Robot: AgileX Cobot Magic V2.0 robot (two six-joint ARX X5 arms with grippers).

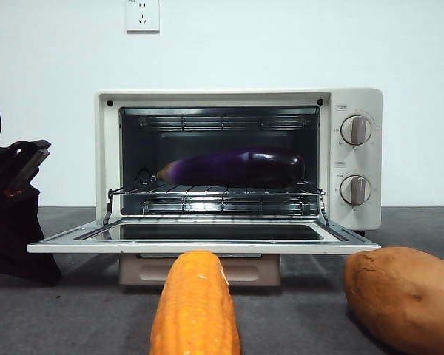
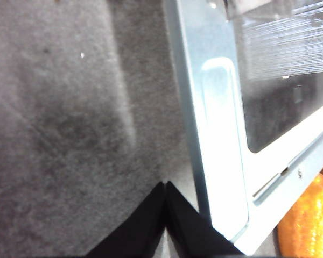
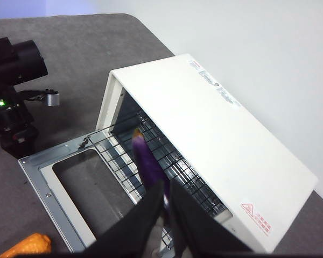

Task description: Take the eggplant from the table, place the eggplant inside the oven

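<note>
Right pincer (image 3: 166, 201): raised above the oven (image 3: 220, 145), jaws together, clamped on nothing; eggplant (image 3: 146, 161) just beyond the tips in the right wrist view, whether touching cannot be told.

Left pincer (image 2: 165, 189): low over the surface (image 2: 70, 118), jaws together, empty, just beside the edge of the dropped door (image 2: 215, 134). In the front view, probably the dark mass at the left edge (image 1: 15, 177).

Eggplant (image 1: 233, 168): lying lengthwise on the wire rack (image 1: 207, 198) inside the oven (image 1: 237, 159), pale stem tip toward the left wall, rounded end toward the knob side. Placement judged done.

Door (image 1: 207, 240): fully down, level, glass pane upward.

Knobs (image 1: 355, 129): 2, stacked on the right panel.

Corn cob (image 1: 194, 307): on the surface (image 1: 96, 310) in front of the door. Sweet potato (image 1: 407, 296): at the right, well apart from the oven opening.

Risks, as judgement:
1. Eggplant rolling forward on the rack, if nudged by a jaw on withdrawal.
2. Left pincer knocking the door edge, being so close beside it, and shifting the oven.
3. Rack dragged outward, if a jaw catches a wire.
</note>
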